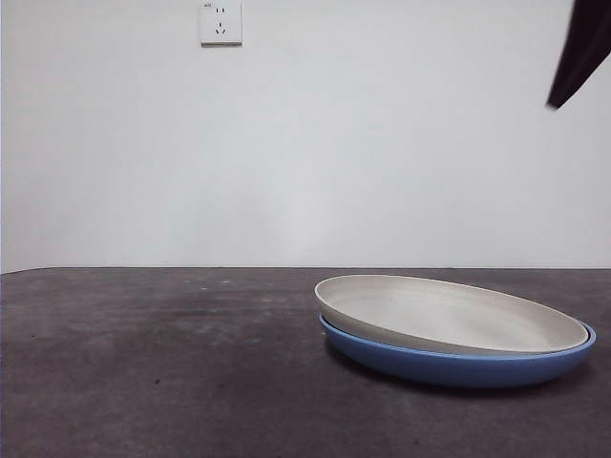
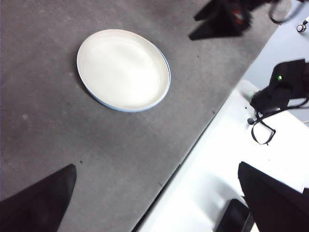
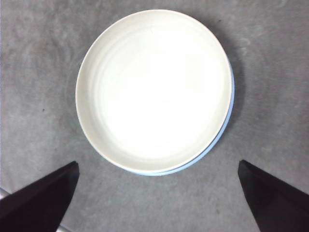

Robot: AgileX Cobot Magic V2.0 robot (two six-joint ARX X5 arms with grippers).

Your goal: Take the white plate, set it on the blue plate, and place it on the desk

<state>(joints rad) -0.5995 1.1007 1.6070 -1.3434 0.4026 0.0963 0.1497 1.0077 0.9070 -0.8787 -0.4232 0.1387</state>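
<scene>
The white plate (image 1: 449,313) lies nested on the blue plate (image 1: 458,366) at the right of the desk (image 1: 153,363), tilted a little so its left rim stands higher. From above, the white plate (image 3: 153,89) covers nearly all of the blue plate (image 3: 228,104), which shows only as a thin rim. My right gripper (image 3: 157,203) hovers open high above the stack, holding nothing; its black tip (image 1: 578,52) shows at the top right corner. My left gripper (image 2: 154,203) is open and empty, far from the white plate (image 2: 123,68) and over the desk's edge.
A wall socket (image 1: 221,22) sits on the white wall behind. In the left wrist view the desk (image 2: 58,121) ends at a white surface (image 2: 212,164) carrying black equipment (image 2: 280,89) and cables.
</scene>
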